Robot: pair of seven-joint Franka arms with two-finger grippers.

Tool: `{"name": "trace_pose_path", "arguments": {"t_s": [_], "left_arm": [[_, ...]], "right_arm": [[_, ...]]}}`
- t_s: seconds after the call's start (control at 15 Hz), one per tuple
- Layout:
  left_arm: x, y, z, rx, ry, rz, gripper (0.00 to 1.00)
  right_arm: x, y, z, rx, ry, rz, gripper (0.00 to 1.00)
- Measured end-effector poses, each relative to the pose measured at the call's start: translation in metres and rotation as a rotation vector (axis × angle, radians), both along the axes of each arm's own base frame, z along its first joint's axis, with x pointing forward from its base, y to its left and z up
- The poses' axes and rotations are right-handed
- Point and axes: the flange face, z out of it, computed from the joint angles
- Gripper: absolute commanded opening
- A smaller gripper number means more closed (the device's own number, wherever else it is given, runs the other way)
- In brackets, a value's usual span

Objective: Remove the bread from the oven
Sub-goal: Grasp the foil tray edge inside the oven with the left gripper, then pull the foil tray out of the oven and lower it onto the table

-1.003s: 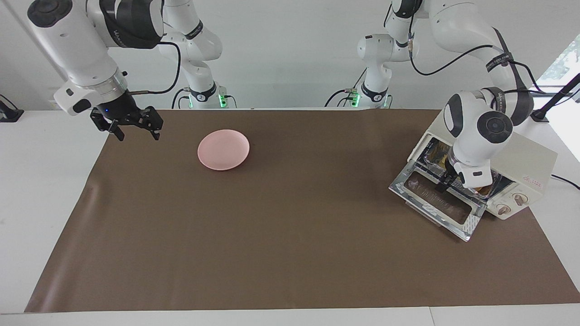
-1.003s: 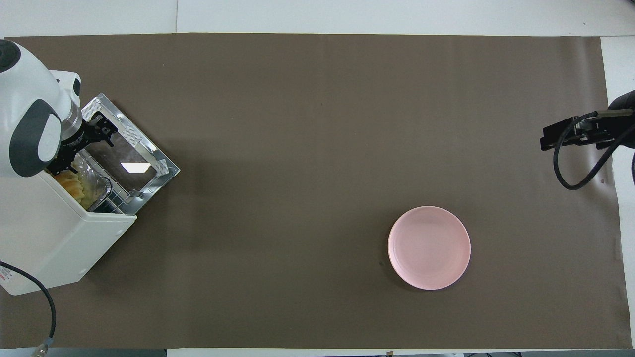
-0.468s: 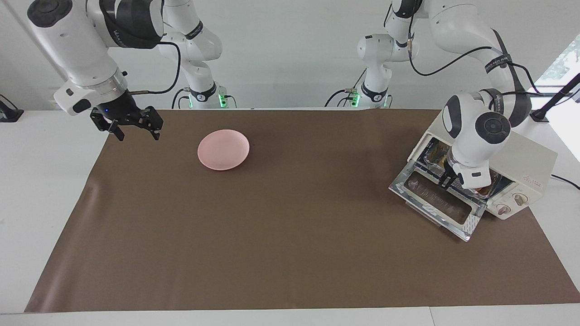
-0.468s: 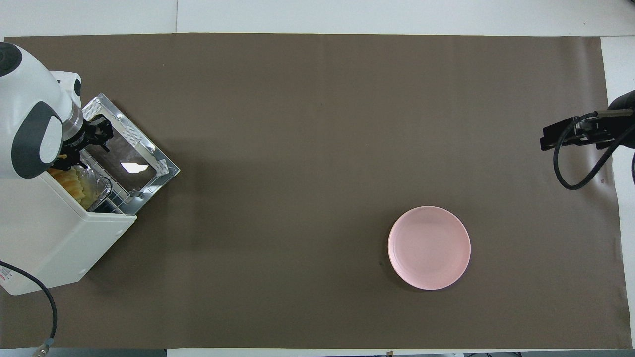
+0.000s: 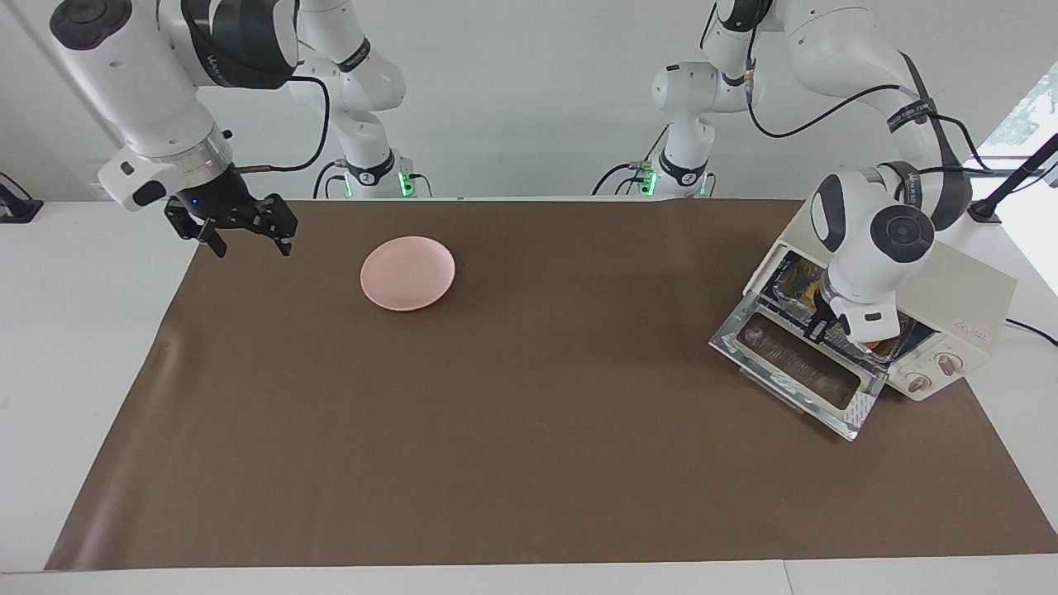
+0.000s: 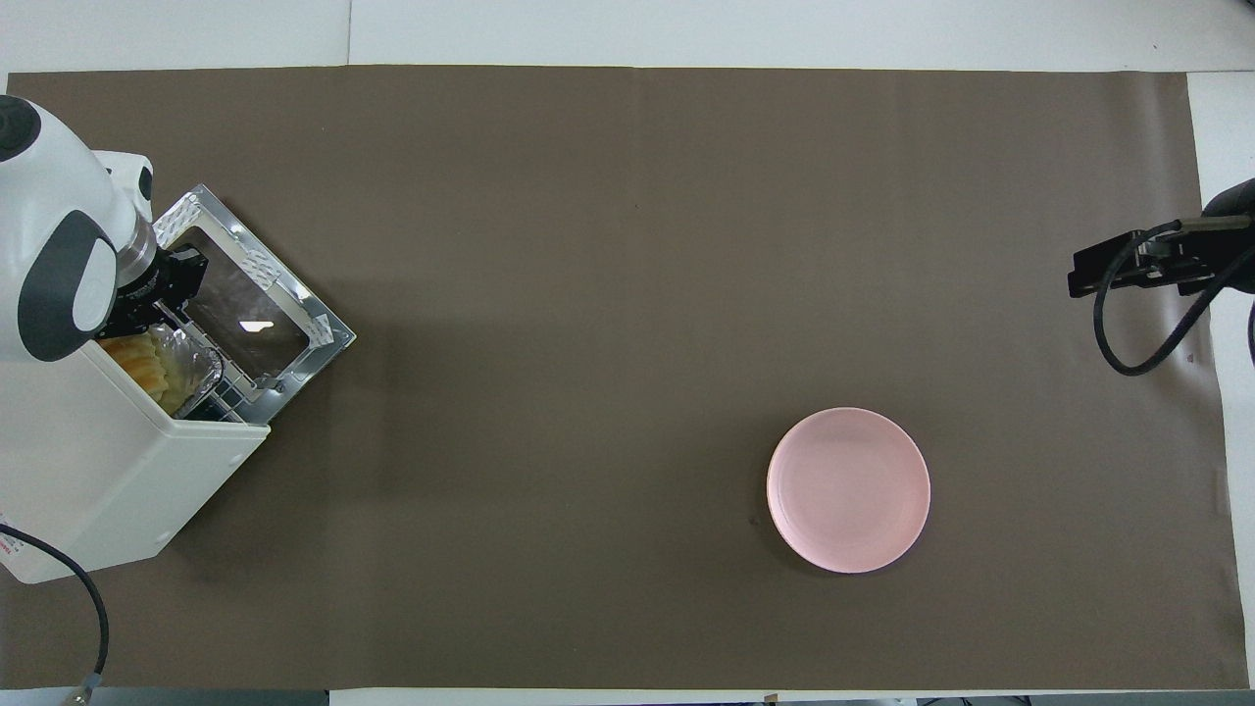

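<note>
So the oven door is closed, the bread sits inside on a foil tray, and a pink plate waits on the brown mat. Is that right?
Not quite: the oven door is open, folded down flat in front of it, as the overhead view shows. The rest holds: the bread sits inside on the foil tray, and the pink plate waits on the brown mat.

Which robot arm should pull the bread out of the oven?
The left one. The left gripper is already at the open oven, shut at the foil tray holding the bread. The right gripper waits open near the pink plate.
</note>
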Motion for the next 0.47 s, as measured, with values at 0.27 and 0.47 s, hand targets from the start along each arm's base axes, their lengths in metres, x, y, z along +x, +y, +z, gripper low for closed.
{"name": "trace_pose_path", "arguments": {"t_s": [0.27,0.47], "left_arm": [[0.009,-0.01,0.015,0.043,-0.051,-0.087,0.0],[0.021,-0.043,0.039,0.037,-0.107,-0.175,0.0]], "right_arm": [[0.0,0.0,0.0,0.0,0.0,0.0,1.0],[0.0,0.0,0.0,0.0,0.0,0.0,1.0]]}}
